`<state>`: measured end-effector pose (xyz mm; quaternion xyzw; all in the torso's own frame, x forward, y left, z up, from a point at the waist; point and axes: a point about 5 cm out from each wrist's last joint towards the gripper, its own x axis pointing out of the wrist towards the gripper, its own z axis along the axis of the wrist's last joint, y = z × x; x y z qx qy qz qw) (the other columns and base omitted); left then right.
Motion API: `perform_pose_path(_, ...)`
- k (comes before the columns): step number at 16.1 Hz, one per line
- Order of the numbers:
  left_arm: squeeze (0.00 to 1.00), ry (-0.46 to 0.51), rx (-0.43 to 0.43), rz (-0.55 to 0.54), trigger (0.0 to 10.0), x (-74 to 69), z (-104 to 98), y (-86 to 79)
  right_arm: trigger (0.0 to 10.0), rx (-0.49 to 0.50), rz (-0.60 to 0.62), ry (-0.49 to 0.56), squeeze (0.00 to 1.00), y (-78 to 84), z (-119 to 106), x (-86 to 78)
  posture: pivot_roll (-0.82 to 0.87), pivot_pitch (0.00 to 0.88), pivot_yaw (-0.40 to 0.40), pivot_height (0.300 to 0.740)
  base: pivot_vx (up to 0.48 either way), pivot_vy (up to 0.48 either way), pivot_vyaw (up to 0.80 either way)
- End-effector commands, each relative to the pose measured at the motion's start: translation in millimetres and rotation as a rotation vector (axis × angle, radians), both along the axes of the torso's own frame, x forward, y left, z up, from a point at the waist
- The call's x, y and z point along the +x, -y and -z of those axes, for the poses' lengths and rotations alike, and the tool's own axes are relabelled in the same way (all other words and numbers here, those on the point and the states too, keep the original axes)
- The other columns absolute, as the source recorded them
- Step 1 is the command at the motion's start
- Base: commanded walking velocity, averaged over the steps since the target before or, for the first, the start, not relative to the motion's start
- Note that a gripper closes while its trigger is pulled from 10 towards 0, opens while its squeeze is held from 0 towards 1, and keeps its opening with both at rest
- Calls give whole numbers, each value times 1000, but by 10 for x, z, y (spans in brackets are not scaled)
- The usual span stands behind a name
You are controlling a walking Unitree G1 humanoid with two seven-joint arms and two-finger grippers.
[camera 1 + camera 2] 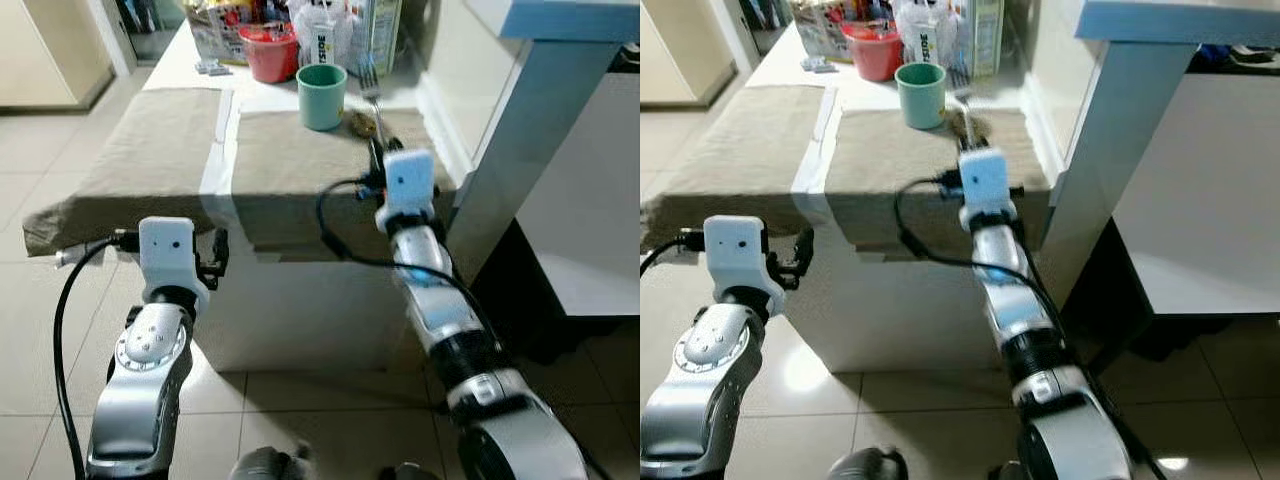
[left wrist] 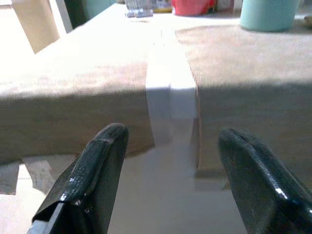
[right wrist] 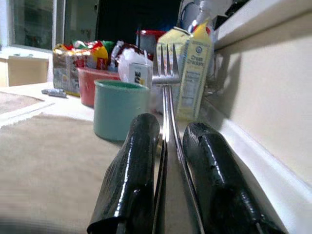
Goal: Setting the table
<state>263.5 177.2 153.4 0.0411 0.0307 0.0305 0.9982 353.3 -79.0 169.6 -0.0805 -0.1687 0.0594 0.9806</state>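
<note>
The right hand (image 3: 168, 195) is clamped on a silver fork (image 3: 166, 73), whose handle runs between the two black fingers and whose tines point past them, over the table's (image 1: 270, 160) right edge beside a green cup (image 1: 321, 95). The left hand (image 2: 170, 180) hangs apart before the table's near edge

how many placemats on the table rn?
2. One placemat on the robot's left side of the table, one on the right, under the green cup and the right gripper holding the fork. Far-end clutter may hide more.
</note>
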Motion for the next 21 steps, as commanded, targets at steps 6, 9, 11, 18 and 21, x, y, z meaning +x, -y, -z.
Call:
perform_pose_path(6,0,-17,1,-57,10000,9,85,-139,0,-50,29,-63,0,300,223,-283,-21,0,52,740,0,0,0)
perform_pose_path(9,0,-6,6,-58,10000,-5,98,-169,0,-85,58,-80,0,529,309,-526,-35,0,50,740,0,0,0)
perform_pose_path(11,0,7,-7,-57,10000,-39,117,-181,0,-121,59,-59,0,586,297,-652,-45,0,49,740,0,0,0)
perform_pose_path(18,0,84,-75,-86,10000,0,25,-150,10000,-131,6,-122,0,417,389,-626,-35,0,48,740,0,0,0)
perform_pose_path(21,0,94,-105,-99,10000,-30,28,-146,10000,-122,10,-133,0,413,387,-573,-29,7,39,740,-275,0,0)
